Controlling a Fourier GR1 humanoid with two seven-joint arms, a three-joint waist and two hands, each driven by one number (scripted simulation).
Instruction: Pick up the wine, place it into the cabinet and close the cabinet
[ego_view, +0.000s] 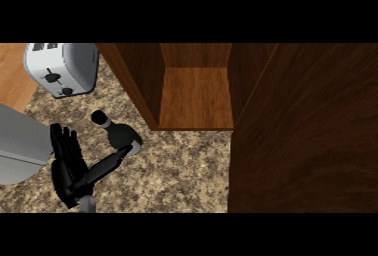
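We see our left hand (70, 160) at the lower left, fingers straight and relaxed, its thumb stretched out to touch the body of the wine (118, 132) bottle without curling round it. The bottle stands on the speckled table (177, 170) just to the right of the fingers, neck pointing up-left. Beyond and to the right of the hand the cabinet (193, 95) stands open, its door (303, 130) swung wide. A toaster (63, 67) sits well above the hand.

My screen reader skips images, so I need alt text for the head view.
The robot's left hand reaches its thumb to a dark wine bottle standing on a speckled counter, before an open wooden cabinet. A toaster sits behind.
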